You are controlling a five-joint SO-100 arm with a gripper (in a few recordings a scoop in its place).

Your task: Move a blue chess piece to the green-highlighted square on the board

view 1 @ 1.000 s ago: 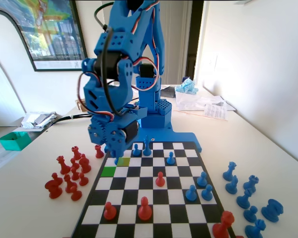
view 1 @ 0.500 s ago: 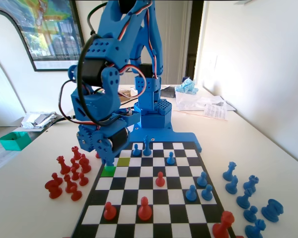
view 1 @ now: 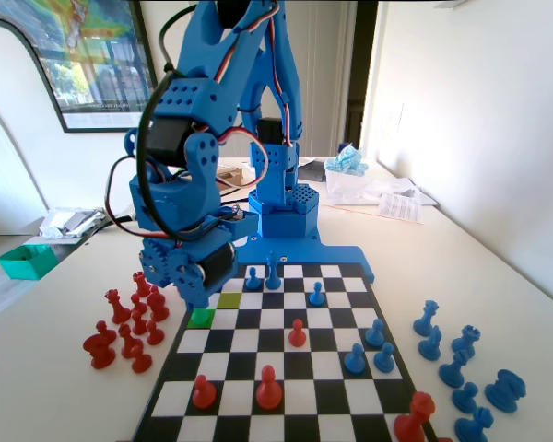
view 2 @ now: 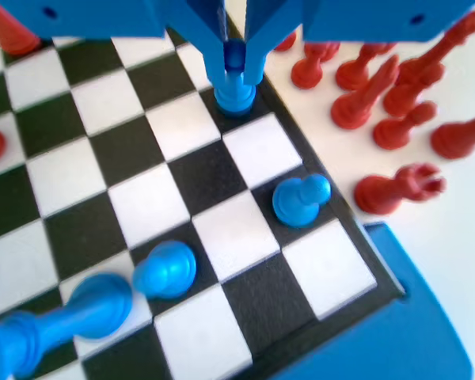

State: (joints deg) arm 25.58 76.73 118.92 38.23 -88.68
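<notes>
Since a second ago my arm has swung toward the left side of the fixed view, away from the yellow-green square and over to the green-highlighted square, and it now hangs low at that corner of the board.

In the wrist view my gripper comes down from the top edge with its two jaws drawn narrow around the blue chess piece. The pawn's ball head sits between the jaws and its flared base shows just below them, on a dark-looking square at the board's edge nearest the red pieces. Whether the base rests on the square or hangs just above it, I cannot tell.

In the fixed view my gripper is right at the far edge of the green square, with the base of the pawn just visible below it.

Two other blue pawns stand on the board near my gripper in the wrist view, apart from the one I hold, and a taller slim blue piece lies across the bottom left of that picture. The captured red pieces are gathered on the table just off the board's side edge, close to the green square.
</notes>
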